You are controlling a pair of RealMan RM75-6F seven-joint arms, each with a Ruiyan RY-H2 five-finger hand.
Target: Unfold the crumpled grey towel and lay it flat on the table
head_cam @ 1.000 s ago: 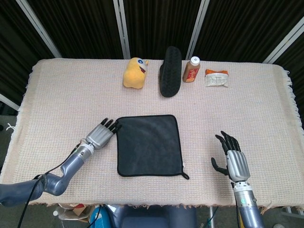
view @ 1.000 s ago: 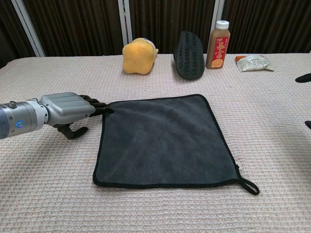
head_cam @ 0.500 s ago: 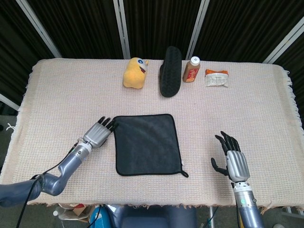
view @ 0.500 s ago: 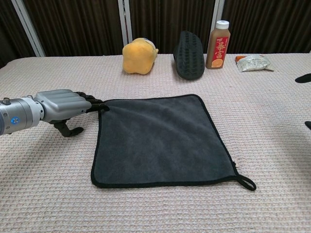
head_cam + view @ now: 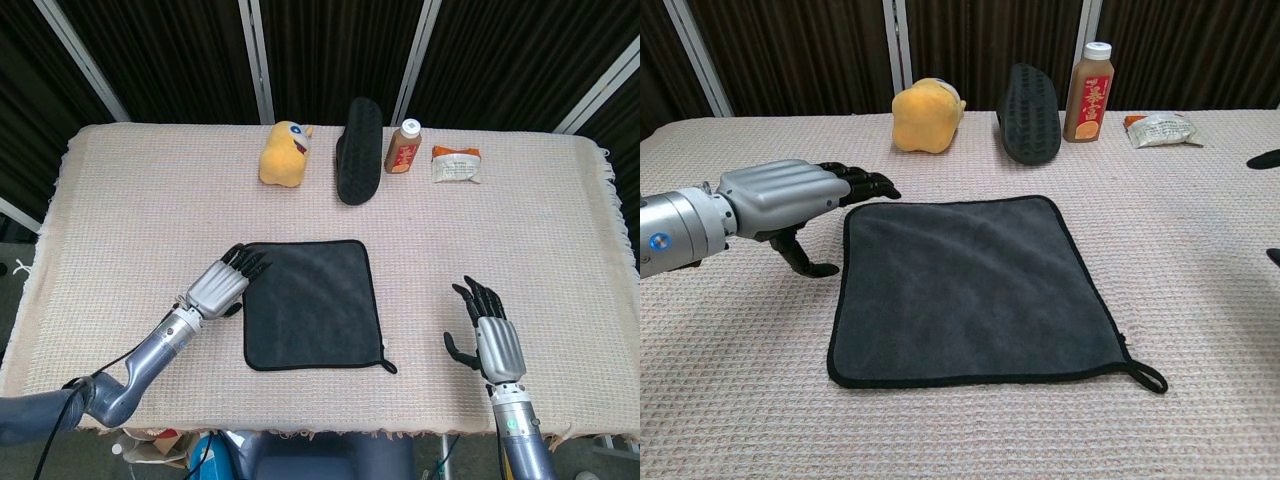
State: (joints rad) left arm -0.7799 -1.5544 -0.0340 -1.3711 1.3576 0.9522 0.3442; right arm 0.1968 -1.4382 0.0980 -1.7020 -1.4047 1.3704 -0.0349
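On the near middle of the desk [image 5: 120, 200] the grey towel [image 5: 310, 303] lies spread out as an almost square sheet, with its black hem visible all around and its small hanging loop [image 5: 1148, 378] stretched out at the near right corner, so I judge that the unfolding is practically done. Only very soft ripples show on its surface in the chest view, and no corner is turned over. Just beside its far left corner hangs the left hand [image 5: 790, 200], released and holding nothing: the fingers [image 5: 865, 184] are straight and point over the corner without pressing it, and the thumb hangs down toward the woven cloth of the desk. I think it stands there because this corner was the one to be pulled straight, and a flat, loose hand can smooth the edge without lifting the fabric again. The right hand [image 5: 490, 335] is well apart from the towel, near the front right of the desk, upright and with the fingers spread, holding nothing; it seems to wait out of the way so as not to disturb the sheet. Along the far edge stand a yellow plush toy [image 5: 284, 154], a dark shoe sole [image 5: 358, 150] set on its side, a brown bottle [image 5: 403, 146] and a small packet [image 5: 456, 164], all far from the towel, which leaves enough free room for laying it flat.
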